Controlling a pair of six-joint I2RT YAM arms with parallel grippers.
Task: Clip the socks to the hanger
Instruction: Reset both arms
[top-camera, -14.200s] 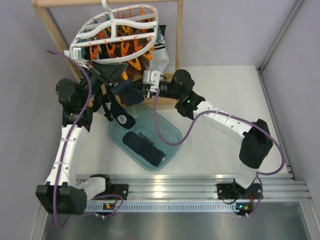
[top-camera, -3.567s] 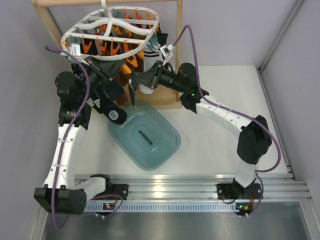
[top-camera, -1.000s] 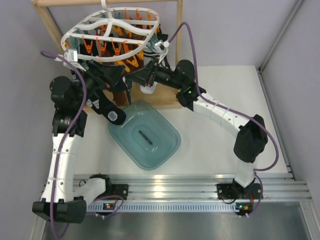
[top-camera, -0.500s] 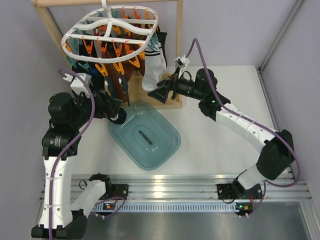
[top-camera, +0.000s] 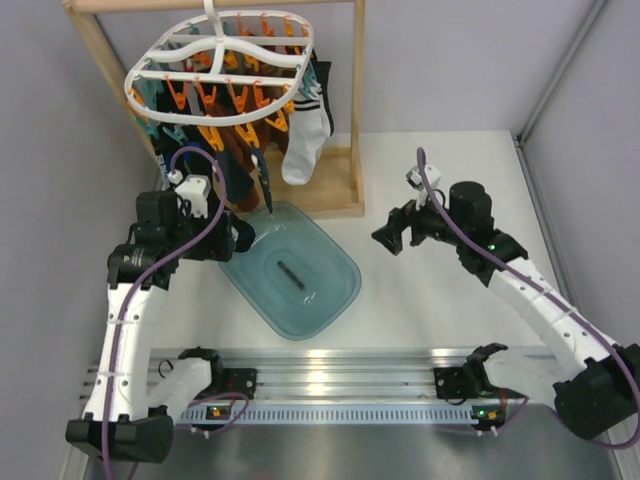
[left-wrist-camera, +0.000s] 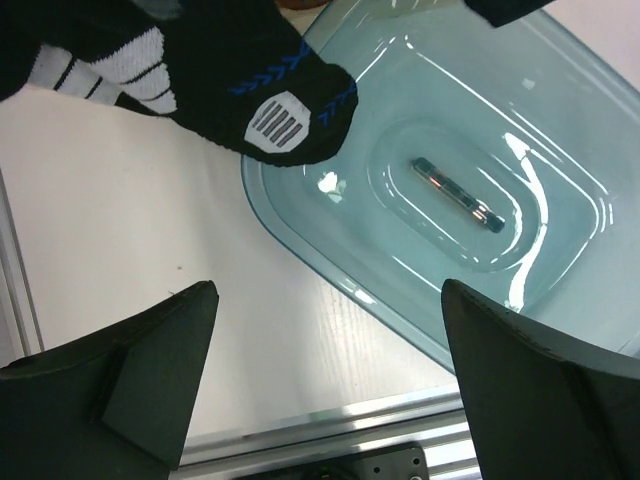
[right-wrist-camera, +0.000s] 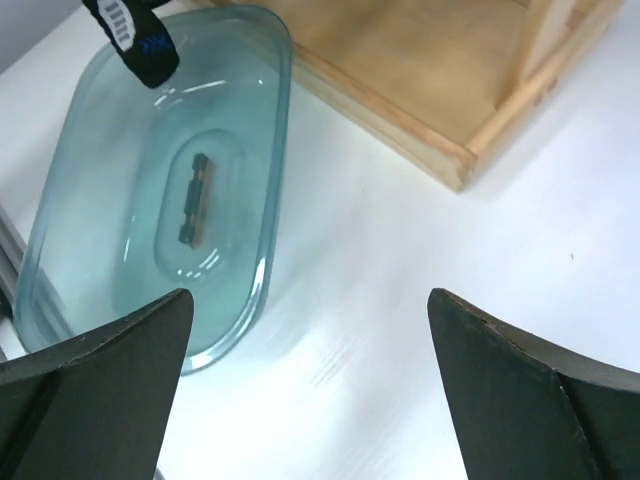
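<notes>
Socks are clipped under the white plastic lattice hanger, behind the tub, so the soft knit hangs free; one black toe dangles over the tub's far rim. The rounded clear teal tub holds no sock. Left pincer is spread by the tub's left rim and right pincer is spread to the tub's right, both empty; clipping judged done

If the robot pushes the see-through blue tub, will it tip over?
Probably not: the tub is wide, low and flat-bottomed. It would likely slide instead, since the table looks smooth and the tub is nearly empty, so probably light.
</notes>
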